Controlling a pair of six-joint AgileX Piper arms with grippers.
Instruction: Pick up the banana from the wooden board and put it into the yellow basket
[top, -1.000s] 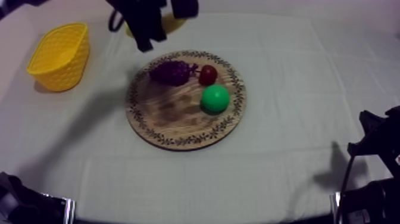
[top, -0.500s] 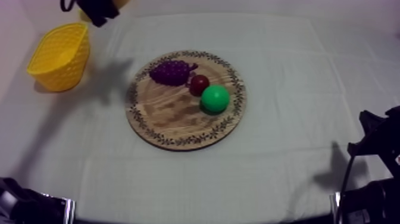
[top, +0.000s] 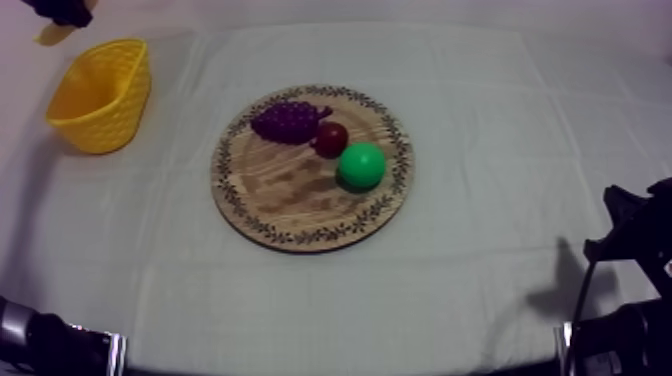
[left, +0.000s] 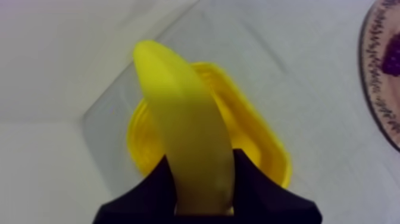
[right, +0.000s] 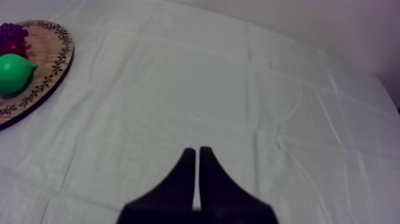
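Now L gripper (left: 202, 193) clenched round banana (left: 181, 113), which sticks out ahead of it, yellow basket (left: 256, 149) right below. R gripper (right: 197, 152) closed on nothing, over bare cloth (right: 238, 89), wooden board (right: 50, 65) off to its side.

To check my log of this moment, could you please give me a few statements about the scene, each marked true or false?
1. The left claw is shut on the banana. True.
2. The banana lies in the basket. False: the claw holds it in the air over the basket.
3. The right claw is open. False: its fingers lie together, shut on nothing.
4. The grapes, pear and small red fruit lie on the board. True.
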